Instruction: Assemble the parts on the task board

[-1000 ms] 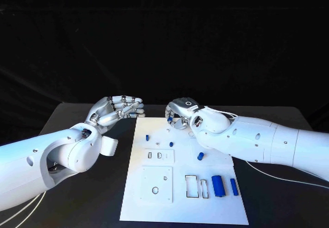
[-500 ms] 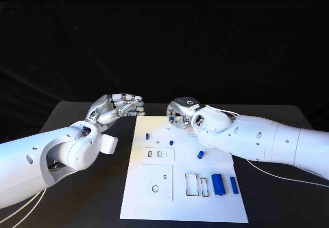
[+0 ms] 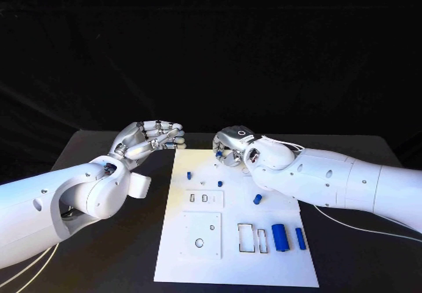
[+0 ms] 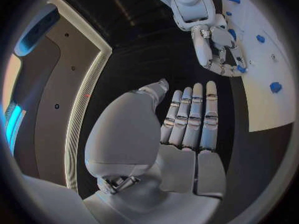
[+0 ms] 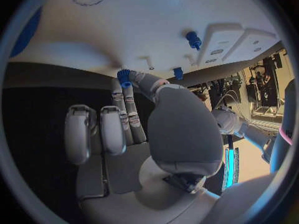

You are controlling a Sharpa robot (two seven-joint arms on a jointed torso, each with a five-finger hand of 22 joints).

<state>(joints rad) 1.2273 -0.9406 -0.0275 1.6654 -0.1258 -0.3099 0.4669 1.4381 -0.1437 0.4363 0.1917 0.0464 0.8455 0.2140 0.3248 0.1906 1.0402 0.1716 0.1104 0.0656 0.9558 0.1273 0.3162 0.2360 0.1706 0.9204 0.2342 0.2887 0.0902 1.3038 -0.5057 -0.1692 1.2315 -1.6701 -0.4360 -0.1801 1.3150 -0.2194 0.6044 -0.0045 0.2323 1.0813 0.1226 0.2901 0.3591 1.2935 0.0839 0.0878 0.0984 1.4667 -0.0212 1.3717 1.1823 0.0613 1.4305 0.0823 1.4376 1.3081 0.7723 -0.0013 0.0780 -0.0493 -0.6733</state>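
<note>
The white task board lies in the middle of the black table. My right hand hovers over the board's far edge and pinches a small blue part between thumb and fingertip; the same part is at its fingertips in the left wrist view. My left hand hangs just left of the board's far corner, holding nothing, its fingers stretched out side by side. Loose blue parts lie on the board: a small peg, another, one mid-board.
Near the board's front right lie a thick blue cylinder and a thin blue bar, beside rectangular slots. Two raised white plates with holes sit on the board's left half. Bare black table surrounds the board.
My right hand has edged slightly left over the board's far edge, still pinching the blue part. The left hand has stayed where it was.
</note>
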